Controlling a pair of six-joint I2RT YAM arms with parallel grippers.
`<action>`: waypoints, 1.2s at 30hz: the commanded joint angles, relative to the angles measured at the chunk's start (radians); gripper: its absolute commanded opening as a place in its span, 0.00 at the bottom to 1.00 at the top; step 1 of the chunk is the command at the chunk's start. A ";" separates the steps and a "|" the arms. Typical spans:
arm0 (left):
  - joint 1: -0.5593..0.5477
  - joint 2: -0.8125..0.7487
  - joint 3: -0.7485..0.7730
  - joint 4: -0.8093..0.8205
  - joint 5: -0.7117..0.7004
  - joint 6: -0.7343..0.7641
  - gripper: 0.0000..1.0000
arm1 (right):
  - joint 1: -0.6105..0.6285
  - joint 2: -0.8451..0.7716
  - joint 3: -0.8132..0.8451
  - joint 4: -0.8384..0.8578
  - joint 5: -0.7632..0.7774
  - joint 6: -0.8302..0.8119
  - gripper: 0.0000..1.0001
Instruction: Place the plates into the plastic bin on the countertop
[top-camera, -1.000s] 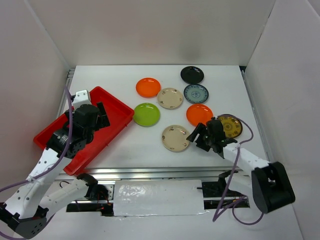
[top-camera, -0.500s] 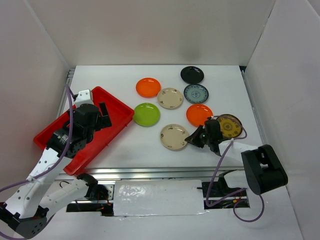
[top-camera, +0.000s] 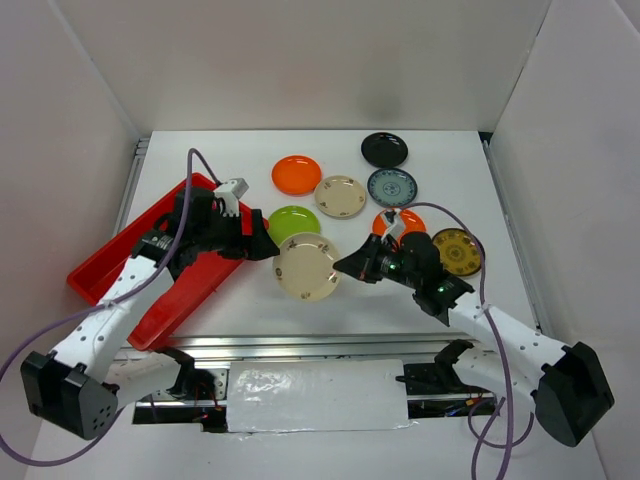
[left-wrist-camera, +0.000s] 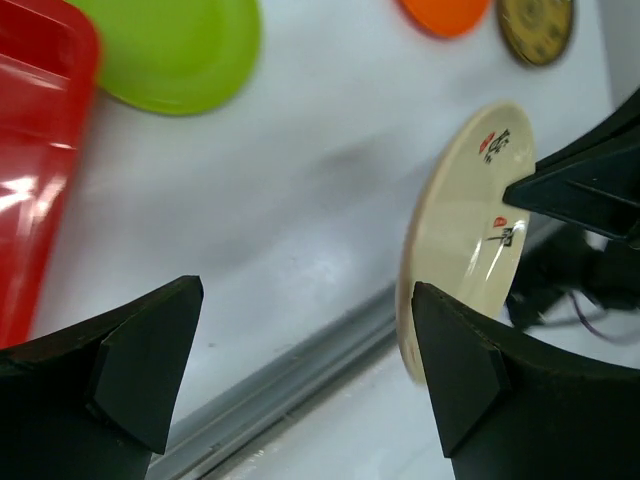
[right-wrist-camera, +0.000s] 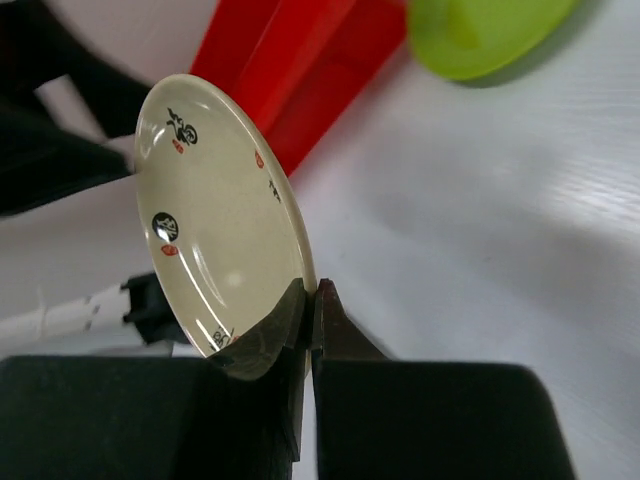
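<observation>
My right gripper (top-camera: 350, 268) is shut on the rim of a cream plate (top-camera: 307, 267) and holds it tilted above the countertop (top-camera: 450, 150). The right wrist view shows the jaws (right-wrist-camera: 312, 300) pinching the cream plate (right-wrist-camera: 220, 210) at its lower edge. My left gripper (top-camera: 262, 243) stands open just left of that plate, between it and the red plastic bin (top-camera: 100, 270). In the left wrist view its gripper (left-wrist-camera: 300, 350) holds nothing, and the cream plate (left-wrist-camera: 470, 220) hangs by its right finger. On the counter lie a lime green plate (top-camera: 290, 222), an orange plate (top-camera: 296, 174), a second cream plate (top-camera: 340, 196), a blue-white plate (top-camera: 392, 186) and a black plate (top-camera: 384, 149).
A second orange plate (top-camera: 390, 220) lies partly behind my right arm, and a yellow-brown plate (top-camera: 458, 250) lies to its right. A metal rail (top-camera: 300, 345) runs along the near edge. White walls enclose the counter on three sides.
My right gripper shut on the cream plate, lifted it off the counter and carried it left. My left arm swung right from over the bin to beside that plate.
</observation>
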 joint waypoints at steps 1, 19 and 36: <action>0.075 0.033 -0.038 0.107 0.418 0.032 0.99 | 0.080 0.009 0.082 0.107 -0.109 -0.032 0.00; 0.103 0.060 -0.024 0.106 0.351 0.022 0.00 | 0.110 0.146 0.214 0.154 -0.006 -0.041 0.52; 0.485 0.423 0.139 0.175 -0.541 -0.511 0.00 | -0.134 0.475 0.298 0.051 0.158 -0.093 1.00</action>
